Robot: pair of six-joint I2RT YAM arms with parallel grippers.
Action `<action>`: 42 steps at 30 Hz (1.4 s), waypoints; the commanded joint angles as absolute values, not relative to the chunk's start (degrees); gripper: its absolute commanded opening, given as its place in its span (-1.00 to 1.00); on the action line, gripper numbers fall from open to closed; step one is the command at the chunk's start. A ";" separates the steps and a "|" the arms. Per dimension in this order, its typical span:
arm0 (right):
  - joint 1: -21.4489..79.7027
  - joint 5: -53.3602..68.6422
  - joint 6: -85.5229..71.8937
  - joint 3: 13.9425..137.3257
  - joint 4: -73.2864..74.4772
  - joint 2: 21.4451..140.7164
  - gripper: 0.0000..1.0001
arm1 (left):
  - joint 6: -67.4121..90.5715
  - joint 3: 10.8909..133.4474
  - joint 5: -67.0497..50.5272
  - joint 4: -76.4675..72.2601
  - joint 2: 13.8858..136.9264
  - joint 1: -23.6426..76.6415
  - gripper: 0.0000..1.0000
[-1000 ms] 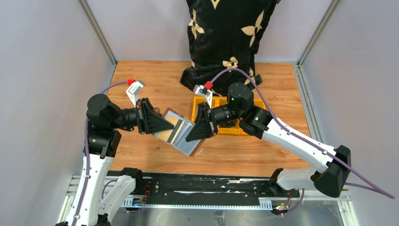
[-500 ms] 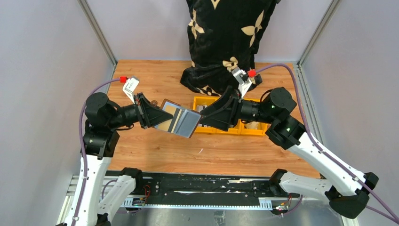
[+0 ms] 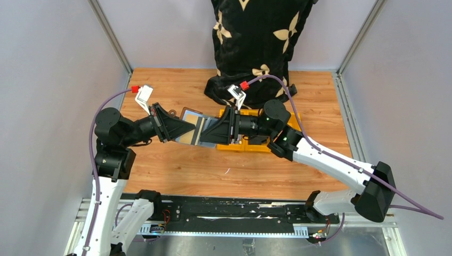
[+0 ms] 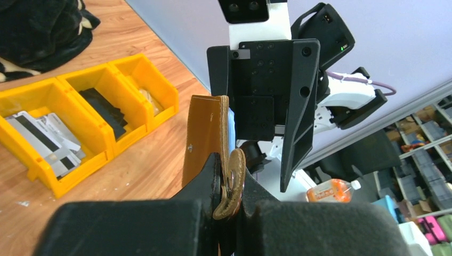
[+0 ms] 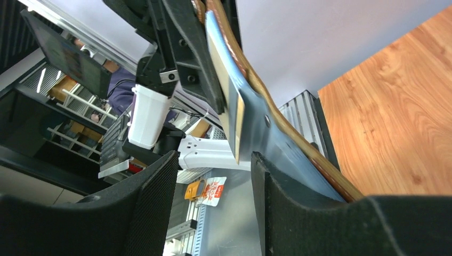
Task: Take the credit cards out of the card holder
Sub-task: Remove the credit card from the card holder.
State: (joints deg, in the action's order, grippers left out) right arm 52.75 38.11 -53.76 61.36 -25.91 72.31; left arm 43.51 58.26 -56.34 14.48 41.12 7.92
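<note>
Top external shows the card holder [image 3: 199, 130] running lengthwise left-right, pinched by left pincer [image 3: 190, 130], right pincer [image 3: 208, 136] spread.

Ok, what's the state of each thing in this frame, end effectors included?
card holder: unfolded, held off the table.
credit card: in the holder, not yet pulled out.
left end effector: shut on the card holder.
right end effector: open, at the card inside the holder.
yellow bins: on the table, one holding loose cards.
</note>
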 commanded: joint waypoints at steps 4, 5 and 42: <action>53.35 40.01 -60.08 61.81 -37.91 75.96 0.03 | 54.05 55.68 -60.49 4.18 40.58 7.73 -0.96; 53.35 40.07 -60.50 61.65 -38.68 76.24 0.00 | 54.59 55.55 -60.66 3.72 40.62 7.73 -0.96; 53.45 40.06 -67.34 53.09 -52.59 72.61 -0.47 | 69.09 53.53 -66.06 -8.21 41.37 7.73 -1.00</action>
